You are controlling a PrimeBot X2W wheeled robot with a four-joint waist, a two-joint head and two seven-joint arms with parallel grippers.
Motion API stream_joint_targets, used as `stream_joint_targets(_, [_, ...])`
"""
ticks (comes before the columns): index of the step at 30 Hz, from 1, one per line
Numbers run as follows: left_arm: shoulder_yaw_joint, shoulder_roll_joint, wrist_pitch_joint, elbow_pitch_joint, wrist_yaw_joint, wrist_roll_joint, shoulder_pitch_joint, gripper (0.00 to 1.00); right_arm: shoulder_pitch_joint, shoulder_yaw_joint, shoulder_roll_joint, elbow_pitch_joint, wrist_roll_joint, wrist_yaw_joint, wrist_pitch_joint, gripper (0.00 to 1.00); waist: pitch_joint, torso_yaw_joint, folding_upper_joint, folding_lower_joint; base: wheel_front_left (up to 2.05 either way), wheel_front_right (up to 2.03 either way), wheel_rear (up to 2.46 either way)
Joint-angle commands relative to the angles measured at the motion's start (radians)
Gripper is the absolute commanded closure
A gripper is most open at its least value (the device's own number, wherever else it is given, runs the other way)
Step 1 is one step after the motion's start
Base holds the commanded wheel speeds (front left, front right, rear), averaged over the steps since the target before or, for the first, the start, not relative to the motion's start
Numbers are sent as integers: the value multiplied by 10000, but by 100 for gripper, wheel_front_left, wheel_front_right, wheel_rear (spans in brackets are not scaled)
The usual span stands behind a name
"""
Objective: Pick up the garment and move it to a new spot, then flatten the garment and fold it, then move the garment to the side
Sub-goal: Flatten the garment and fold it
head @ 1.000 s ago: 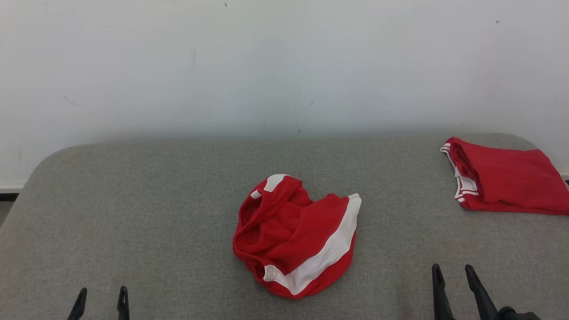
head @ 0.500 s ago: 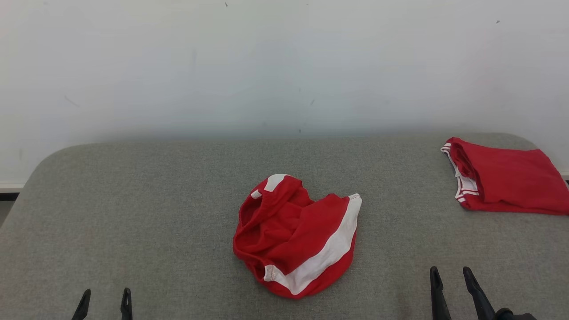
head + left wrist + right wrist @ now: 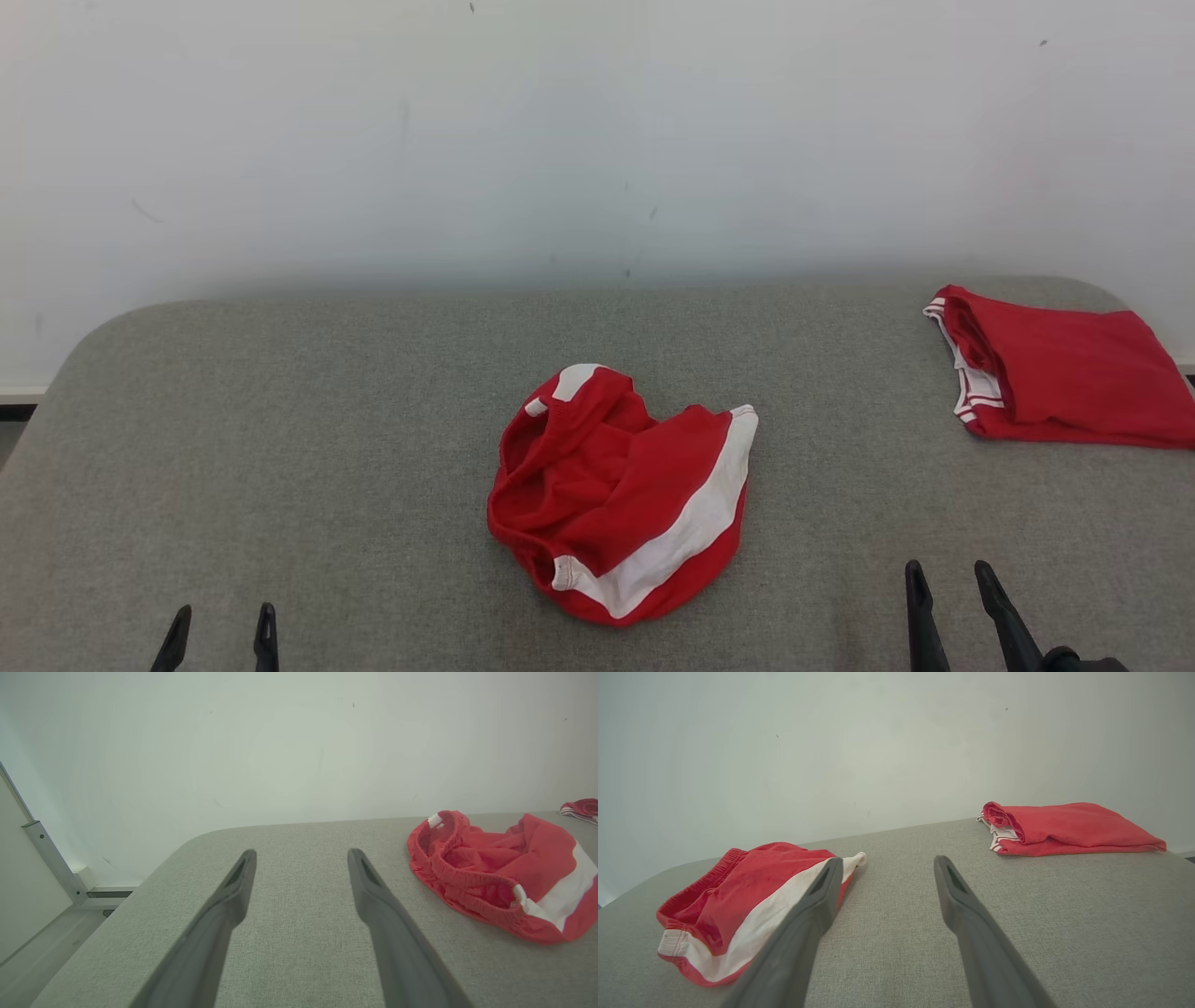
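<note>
Grey table (image 3: 280, 420), crumpled garment (image 3: 616, 495) unmoved, left gripper (image 3: 224, 612) and right gripper (image 3: 948, 567) spread, empty

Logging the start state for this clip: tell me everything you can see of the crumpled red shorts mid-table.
The shorts are red, soft-looking cloth with a broad white stripe down one side and a gathered elastic waistband. They lie crumpled in a rounded heap, waist opening gaping toward the robot's left, near the middle of the grey fabric-covered table. Only the table touches them; the left tool and right tool are open and apart from them.
</note>
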Motion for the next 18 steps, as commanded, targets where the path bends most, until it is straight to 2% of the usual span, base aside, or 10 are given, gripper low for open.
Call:
stream_joint_targets(1, [42,-31,-28,29,-39,50,-68,0,32,3,-35,9,36,-28,-45,0,6,1,0,-1,0,0,0])
stream_joint_targets(18, [205,-229,-28,68,-205,217,-47,0,116,-5,-69,-46,18,-28,-45,0,97,-19,0,-1,0,0,0])
